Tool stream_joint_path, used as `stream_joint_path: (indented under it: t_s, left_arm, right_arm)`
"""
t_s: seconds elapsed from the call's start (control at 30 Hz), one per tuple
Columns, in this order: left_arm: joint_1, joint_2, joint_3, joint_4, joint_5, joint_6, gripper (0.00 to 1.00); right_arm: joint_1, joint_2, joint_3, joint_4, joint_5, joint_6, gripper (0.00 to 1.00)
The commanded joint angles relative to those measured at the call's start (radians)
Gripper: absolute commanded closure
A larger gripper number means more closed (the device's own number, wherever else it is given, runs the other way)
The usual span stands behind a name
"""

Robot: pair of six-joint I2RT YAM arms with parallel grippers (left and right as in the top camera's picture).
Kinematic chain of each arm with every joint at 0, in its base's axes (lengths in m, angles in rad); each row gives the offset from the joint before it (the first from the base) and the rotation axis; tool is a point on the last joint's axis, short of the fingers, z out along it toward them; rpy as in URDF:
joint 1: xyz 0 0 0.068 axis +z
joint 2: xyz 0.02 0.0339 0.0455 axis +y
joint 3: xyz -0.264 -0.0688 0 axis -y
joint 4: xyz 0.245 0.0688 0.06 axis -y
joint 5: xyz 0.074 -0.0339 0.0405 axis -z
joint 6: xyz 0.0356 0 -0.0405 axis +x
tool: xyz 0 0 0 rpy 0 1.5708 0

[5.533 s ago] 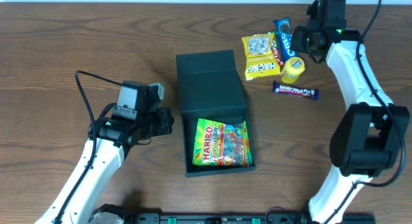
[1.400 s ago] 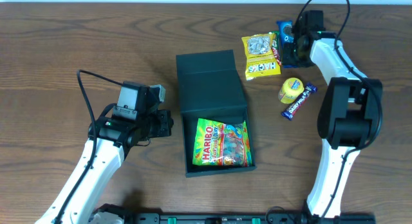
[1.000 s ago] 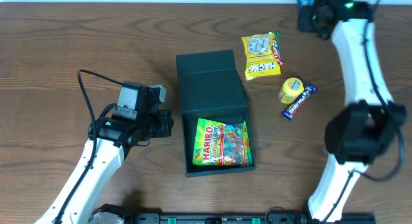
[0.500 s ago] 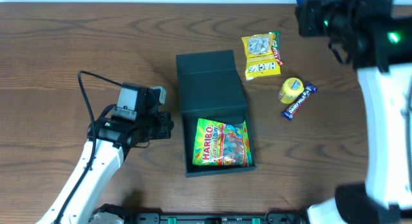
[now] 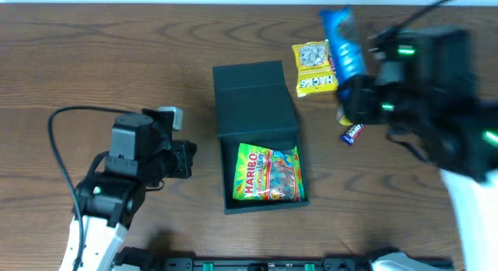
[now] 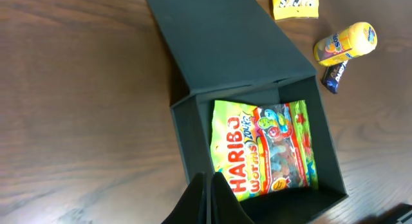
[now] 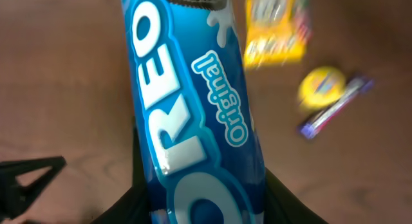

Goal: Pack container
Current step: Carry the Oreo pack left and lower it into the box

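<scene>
The container [image 5: 253, 96] is a dark box lying open in the middle of the table, its flap lid folded back. A Haribo bag [image 5: 269, 174] lies inside it, also seen in the left wrist view as the Haribo bag [image 6: 264, 150] within the container [image 6: 193, 130]. My right gripper [image 7: 205, 201] is shut on a blue Oreo pack [image 7: 193, 102], held in the air. Overhead, the Oreo pack [image 5: 343, 43] hangs to the right of the box, over the snacks. My left gripper [image 6: 209, 180] is shut and empty, just left of the box wall.
A yellow Hacks packet [image 5: 314, 68] lies right of the lid. A yellow round tin [image 6: 344, 44] and a purple chocolate bar [image 6: 335, 78] lie beyond it, both partly under my right arm overhead. Bare wooden table lies to the left of the box.
The right gripper has carried the Oreo pack from the table's far edge down and left, nearer the box. The left arm has drawn back a little to the left.
</scene>
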Motion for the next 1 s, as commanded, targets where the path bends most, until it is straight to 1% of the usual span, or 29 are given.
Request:
stream_joint_path:
  t_s: [0.0,0.13,0.23,0.27,0.37,0.47,0.53,0.67,0.97]
  left_arm:
    - [0.015,-0.046,0.022,-0.025,-0.015,0.022,0.94]
    - [0.021,-0.087,0.022,-0.052,-0.018,0.022,0.94]
    - [0.021,-0.105,0.022,-0.073,-0.018,0.022,0.95]
    - [0.021,-0.109,0.022,-0.080,-0.018,0.022,0.94]
    - [0.021,-0.109,0.022,-0.084,-0.018,0.022,0.94]
    - [0.021,-0.109,0.022,-0.083,-0.017,0.022,0.94]
    - [0.021,-0.109,0.022,-0.084,-0.017,0.022,0.94]
    - [0.021,-0.109,0.022,-0.090,-0.017,0.022,0.94]
    - [0.021,-0.109,0.022,-0.109,-0.017,0.022,0.94]
  right_arm:
    - [0.095,0.019,-0.138,0.033,-0.038,0.156,0.81]
    - [0.188,0.031,-0.301,0.122,-0.038,0.244,0.84]
    - [0.275,0.036,-0.404,0.201,-0.037,0.325,0.85]
    - [0.323,0.039,-0.449,0.243,-0.032,0.358,0.85]
    - [0.407,0.054,-0.515,0.302,0.014,0.451,0.84]
    - [0.476,0.075,-0.571,0.364,0.020,0.537,0.85]
    - [0.510,0.089,-0.595,0.396,0.020,0.573,0.86]
    - [0.566,0.120,-0.608,0.417,0.042,0.601,0.86]
    - [0.614,0.204,-0.608,0.457,0.034,0.629,0.87]
